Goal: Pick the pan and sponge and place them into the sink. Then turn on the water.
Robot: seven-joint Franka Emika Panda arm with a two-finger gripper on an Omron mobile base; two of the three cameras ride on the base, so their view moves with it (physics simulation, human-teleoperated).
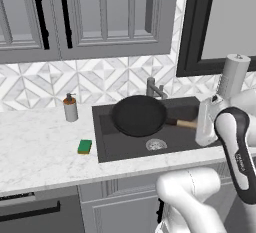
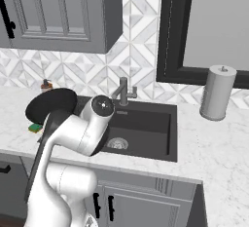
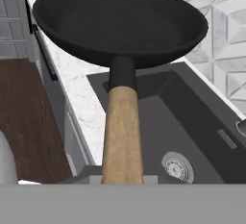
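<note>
The black pan (image 1: 139, 115) hangs level in the air over the left part of the dark grey sink (image 1: 122, 149). My gripper (image 1: 198, 124) is shut on its wooden handle (image 3: 122, 131), which in the hand view runs up from the gripper (image 3: 122, 177) to the pan (image 3: 120, 21). The pan (image 2: 51, 103) also shows beyond my arm in the right base view. The green and yellow sponge (image 1: 85, 146) lies on the counter just left of the sink. The faucet (image 1: 155, 88) stands behind the basin, and no water shows at it.
A soap dispenser (image 1: 70, 108) stands at the back left of the counter. A paper towel roll (image 2: 217, 92) stands right of the sink (image 2: 168, 143). The round drain (image 3: 177, 166) lies in the basin floor. Wall cabinets hang above.
</note>
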